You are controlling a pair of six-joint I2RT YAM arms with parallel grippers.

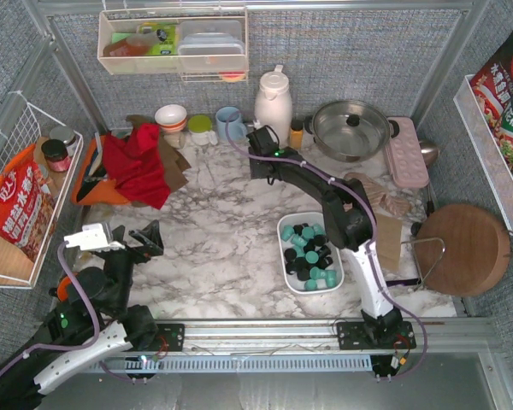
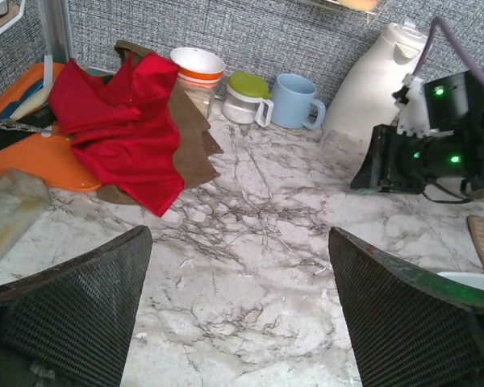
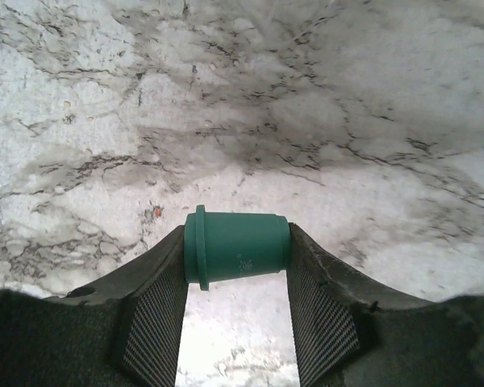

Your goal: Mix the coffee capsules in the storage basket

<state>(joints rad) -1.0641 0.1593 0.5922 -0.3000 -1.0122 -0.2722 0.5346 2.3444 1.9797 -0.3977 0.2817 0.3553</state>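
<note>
The white storage basket (image 1: 287,263) sits right of the table's middle and holds several teal and black coffee capsules (image 1: 309,253). My right gripper (image 1: 258,147) is stretched far back toward the mugs, well away from the basket. In the right wrist view it (image 3: 236,256) is shut on one teal capsule (image 3: 238,242), held sideways just above bare marble. My left gripper (image 1: 150,238) is open and empty near the front left. In its wrist view (image 2: 238,246) the fingers (image 2: 81,298) stand wide apart over marble, with the right gripper (image 2: 415,155) ahead and a sliver of the basket rim (image 2: 477,280) at the right.
A red cloth (image 1: 138,162) lies over brown cloth and an orange board at back left. A bowl (image 1: 171,116), jar (image 1: 200,126), blue mug (image 1: 228,124), white kettle (image 1: 274,101) and lidded pan (image 1: 351,128) line the back. A round wooden board (image 1: 462,249) and pink tray (image 1: 405,150) are right; a wire basket (image 1: 17,196) is left.
</note>
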